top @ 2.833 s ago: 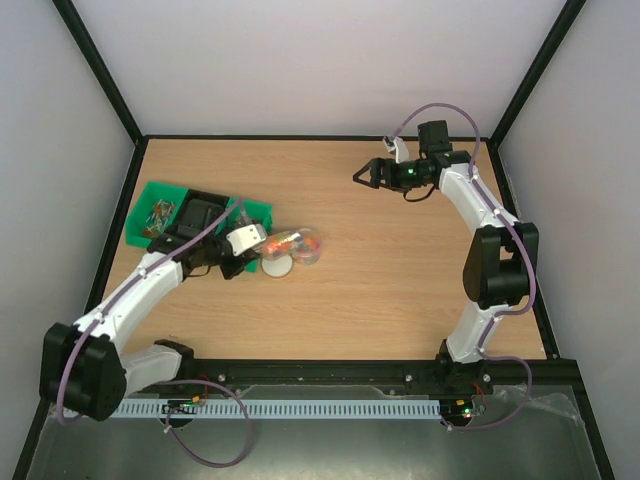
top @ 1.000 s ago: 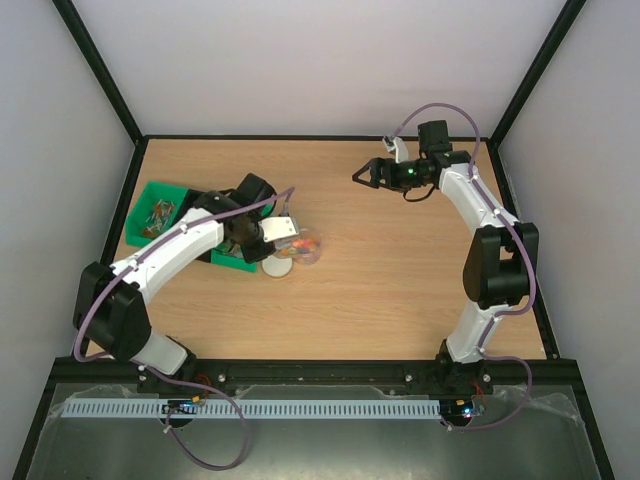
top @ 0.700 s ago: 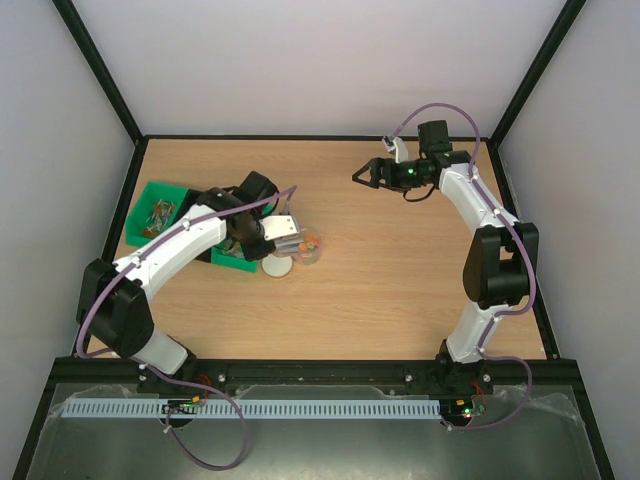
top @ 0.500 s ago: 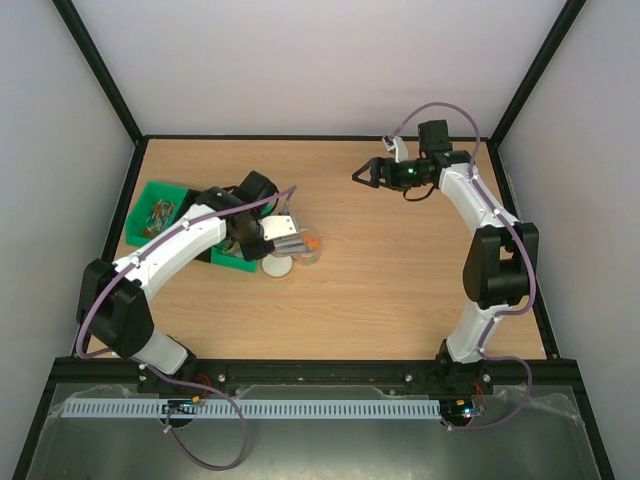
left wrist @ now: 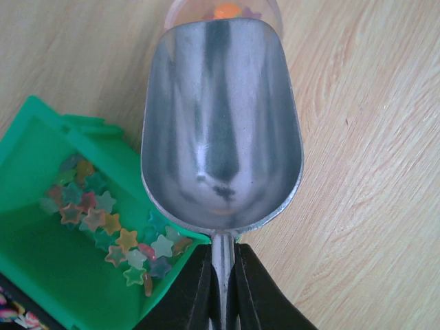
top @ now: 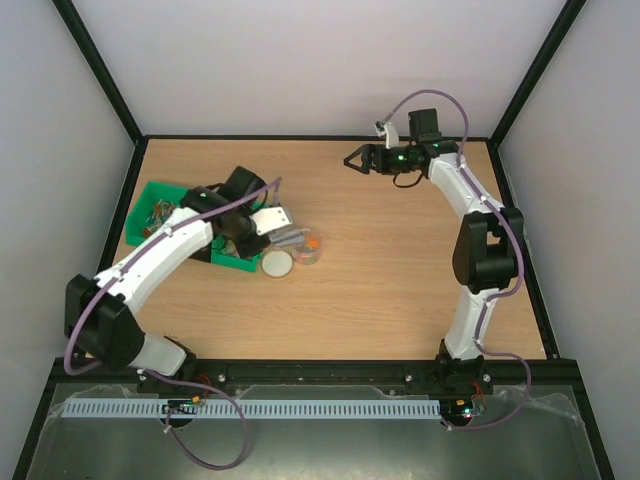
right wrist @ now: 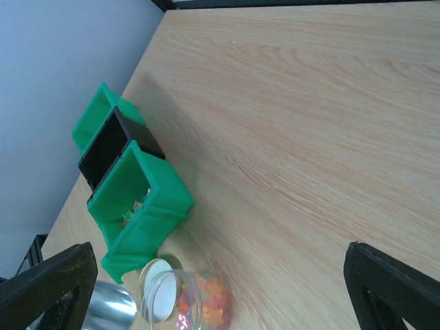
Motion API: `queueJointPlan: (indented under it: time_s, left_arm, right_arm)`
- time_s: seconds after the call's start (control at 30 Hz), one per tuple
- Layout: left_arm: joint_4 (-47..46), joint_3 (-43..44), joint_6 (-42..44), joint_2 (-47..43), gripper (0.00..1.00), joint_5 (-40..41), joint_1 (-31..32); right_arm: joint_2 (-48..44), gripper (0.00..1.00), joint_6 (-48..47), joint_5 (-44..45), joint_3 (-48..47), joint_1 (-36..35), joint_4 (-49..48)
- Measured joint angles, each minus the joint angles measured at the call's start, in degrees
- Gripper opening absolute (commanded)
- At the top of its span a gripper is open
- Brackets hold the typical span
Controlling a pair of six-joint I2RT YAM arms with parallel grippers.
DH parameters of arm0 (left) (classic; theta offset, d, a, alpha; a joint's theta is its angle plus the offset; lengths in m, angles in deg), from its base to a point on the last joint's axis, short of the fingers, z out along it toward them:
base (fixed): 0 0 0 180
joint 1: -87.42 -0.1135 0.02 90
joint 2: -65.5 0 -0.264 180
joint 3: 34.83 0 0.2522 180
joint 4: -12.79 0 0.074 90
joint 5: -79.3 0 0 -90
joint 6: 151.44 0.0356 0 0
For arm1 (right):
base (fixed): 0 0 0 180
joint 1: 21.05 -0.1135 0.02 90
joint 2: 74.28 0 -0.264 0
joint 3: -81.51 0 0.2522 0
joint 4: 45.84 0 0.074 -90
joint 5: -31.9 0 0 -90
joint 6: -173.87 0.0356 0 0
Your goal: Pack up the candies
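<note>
R arm is sitting further left along desk's far edge, R gripper (top: 350, 160) spread, empty. L gripper (left wrist: 221, 289) is pinching scoop (left wrist: 220, 124) handle, bowl empty, tip by jar (top: 305, 245). Candies (top: 311, 241) are lying inside jar, left-centre; more in green bin (left wrist: 41, 130).

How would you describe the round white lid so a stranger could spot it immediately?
Look at the left side of the wooden table, where green bins stand. Just off their near right corner lies the lid, beside a clear jar of candies. It is the only flat, plain white disc there.
</note>
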Motion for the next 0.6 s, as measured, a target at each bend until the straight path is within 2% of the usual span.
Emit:
queueJointPlan:
  time_s: [0.1, 0.3, 0.47, 0.6]
  left_arm:
    - [-0.1, 0.0, -1.9, -2.8, 0.02, -3.6, -3.9]
    - [-1.6, -0.1, -7.1, -7.0, 0.02, -9.9, -17.2]
    - [-3.9, -2.3, -11.3, -10.2, 0.02, -11.1, -25.6]
    - [-6.1, -6.2, -13.7, -12.6, 0.02, -8.2, -31.8]
  right_arm:
    - [2.1, 1.00, 0.0, 0.0, -1.9, -1.8, -1.2]
    - [7.2, 0.98, -0.3, 0.4, -8.2, -7.3, -3.0]
    - [11.4, 0.96, -1.0, 1.2, -12.4, -12.7, -4.2]
    - [15.0, 0.96, -1.6, 2.6, -14.7, -16.7, -4.5]
